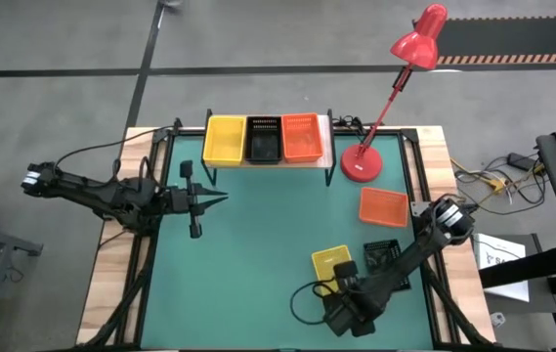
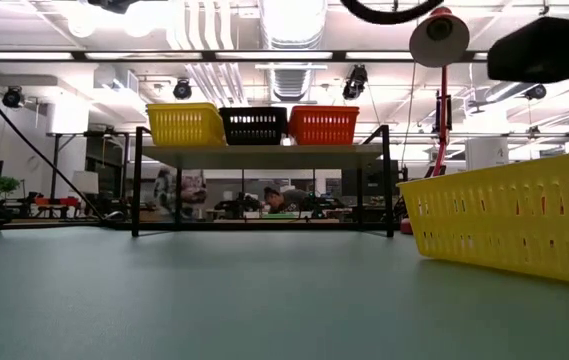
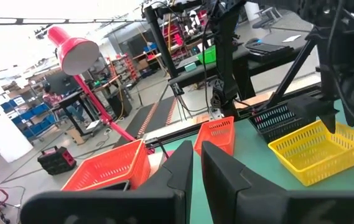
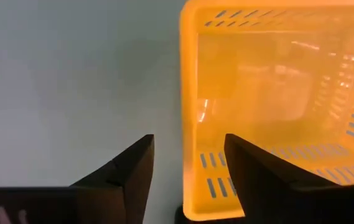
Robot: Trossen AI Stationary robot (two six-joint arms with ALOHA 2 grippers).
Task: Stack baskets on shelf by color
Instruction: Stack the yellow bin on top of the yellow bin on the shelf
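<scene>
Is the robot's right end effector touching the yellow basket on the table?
Cannot tell. In the right wrist view the open end effector straddles the yellow basket's wall, but no view shows plainly whether the fingers press it or a gap is left.

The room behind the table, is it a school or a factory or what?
Probably a robot lab or workshop. Bare ducts and pipes run under the ceiling, workbenches stand behind the shelf, and storage racks with blue bins line a wall.
</scene>
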